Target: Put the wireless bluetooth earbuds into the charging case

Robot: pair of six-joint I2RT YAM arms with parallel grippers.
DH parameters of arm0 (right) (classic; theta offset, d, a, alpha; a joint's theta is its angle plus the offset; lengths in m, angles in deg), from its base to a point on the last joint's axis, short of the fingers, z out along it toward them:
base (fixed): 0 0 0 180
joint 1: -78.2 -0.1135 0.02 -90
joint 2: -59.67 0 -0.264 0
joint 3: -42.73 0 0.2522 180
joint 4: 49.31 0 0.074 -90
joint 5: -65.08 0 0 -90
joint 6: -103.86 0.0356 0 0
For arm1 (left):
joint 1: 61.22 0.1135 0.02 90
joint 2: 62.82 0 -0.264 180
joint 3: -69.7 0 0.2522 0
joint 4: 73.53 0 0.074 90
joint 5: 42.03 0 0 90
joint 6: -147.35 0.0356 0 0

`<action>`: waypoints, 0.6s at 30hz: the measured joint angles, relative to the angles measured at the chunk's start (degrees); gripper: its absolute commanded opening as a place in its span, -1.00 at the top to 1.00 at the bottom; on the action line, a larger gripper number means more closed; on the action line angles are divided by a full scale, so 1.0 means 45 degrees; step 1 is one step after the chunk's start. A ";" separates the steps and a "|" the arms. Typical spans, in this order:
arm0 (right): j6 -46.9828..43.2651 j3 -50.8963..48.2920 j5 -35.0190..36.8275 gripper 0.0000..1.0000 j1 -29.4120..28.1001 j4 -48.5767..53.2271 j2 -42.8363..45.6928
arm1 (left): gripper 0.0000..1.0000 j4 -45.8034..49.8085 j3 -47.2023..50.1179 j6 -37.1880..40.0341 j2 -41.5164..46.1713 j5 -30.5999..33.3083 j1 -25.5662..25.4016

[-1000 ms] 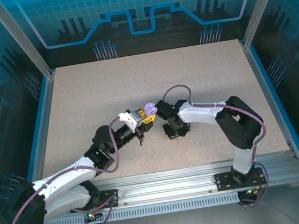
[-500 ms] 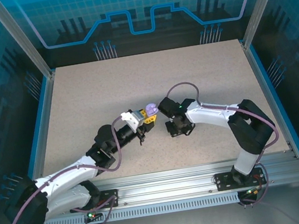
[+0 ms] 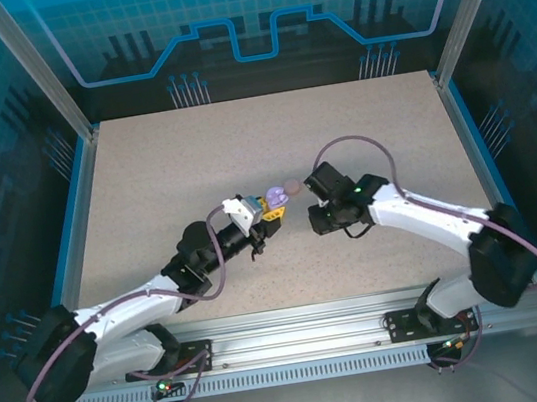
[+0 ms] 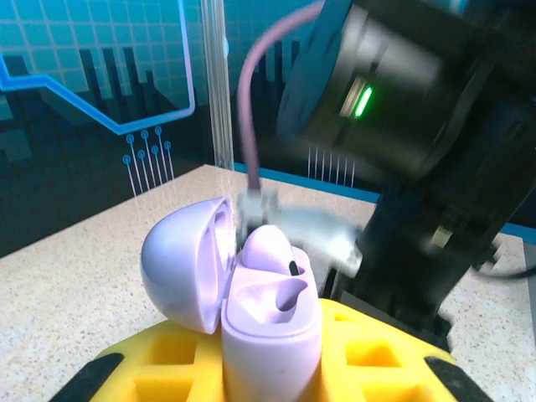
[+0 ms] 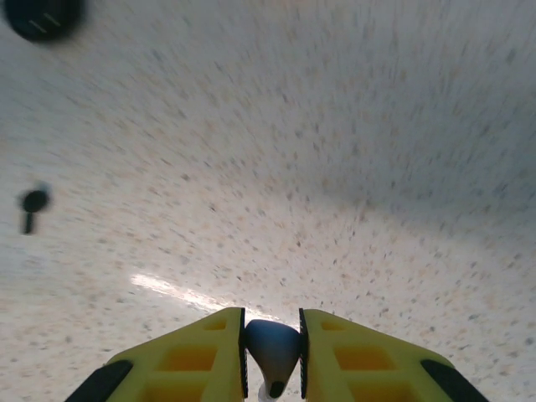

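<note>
My left gripper (image 3: 271, 207) is shut on the open lilac charging case (image 4: 268, 335), held upright between its yellow fingers (image 4: 394, 352). The lid (image 4: 180, 260) hangs open to the left. One lilac earbud (image 4: 268, 251) sits in the far slot and the near slot is empty. From above the case (image 3: 275, 198) shows at mid-table. My right gripper (image 3: 314, 220) hovers just right of it and is shut on a small stemmed earbud (image 5: 272, 352), greyish lilac in shadow, stem pointing down. Below it lies bare speckled table (image 5: 335, 167).
A small black stemmed thing shows at the left of the right wrist view, with a blurred dark round thing (image 5: 42, 12) beyond it. A small pinkish round object (image 3: 292, 186) rests between the two grippers. Blue rails edge the table (image 3: 238, 135).
The right arm has swung out to the right, drawing its gripper back from the case. The left gripper with the case has shifted slightly right. The pinkish object is now uncovered.
</note>
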 measured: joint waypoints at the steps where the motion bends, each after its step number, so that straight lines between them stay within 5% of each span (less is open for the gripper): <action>1: -0.0126 0.0000 -0.0010 0.57 0.0019 -0.0053 0.0525 | 0.95 -0.0058 -0.0010 -0.0058 -0.0165 -0.0034 0.0000; 10: -0.1117 0.0005 -0.0685 0.57 0.0019 -0.1001 0.4265 | 0.96 -0.0899 -0.0384 -0.0602 -0.1778 -0.0306 -0.0029; 18: -0.1919 0.0457 -0.1277 0.57 -0.0733 -0.1574 0.4401 | 0.97 -0.1690 -0.0607 -0.0612 -0.2773 -0.0753 -0.0165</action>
